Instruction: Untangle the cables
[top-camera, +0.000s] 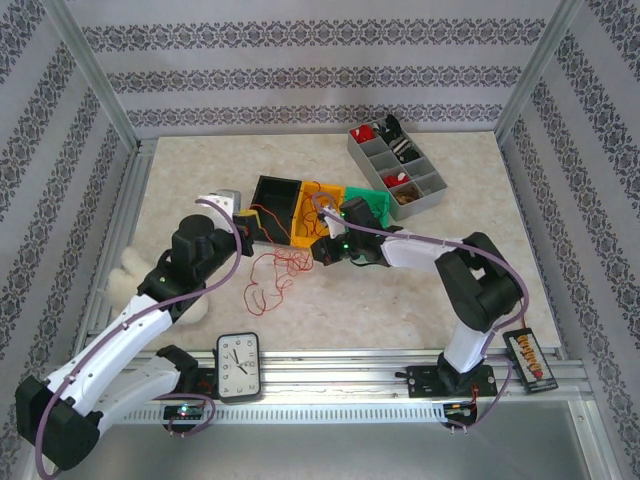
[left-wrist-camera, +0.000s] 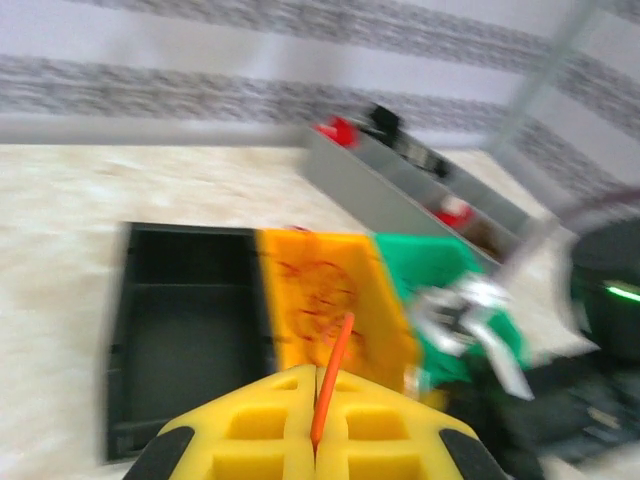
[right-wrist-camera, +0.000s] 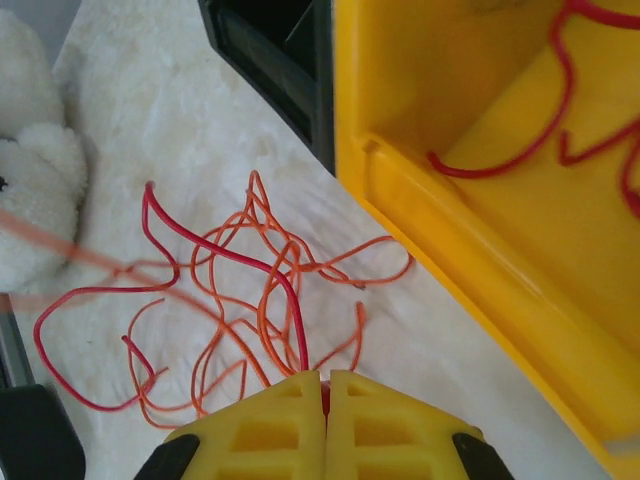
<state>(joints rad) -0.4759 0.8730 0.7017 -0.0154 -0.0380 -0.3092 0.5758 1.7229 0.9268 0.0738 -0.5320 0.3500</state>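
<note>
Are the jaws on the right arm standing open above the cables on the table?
No, the jaws of the right gripper are pressed together, with one red strand of the cables running in between them.

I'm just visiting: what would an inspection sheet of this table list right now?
Surface: pale marbled table, partly bare.
Job's things: red and orange cables tangled beside the yellow bin, some inside it.
Clutter: black bin, green bin, grey tray, clock, white plush toy.
Grippers: left gripper and right gripper each shut on a strand.
Cables: lilac arm cables loop along both arms.
Surroundings: patterned walls, metal frame.
</note>
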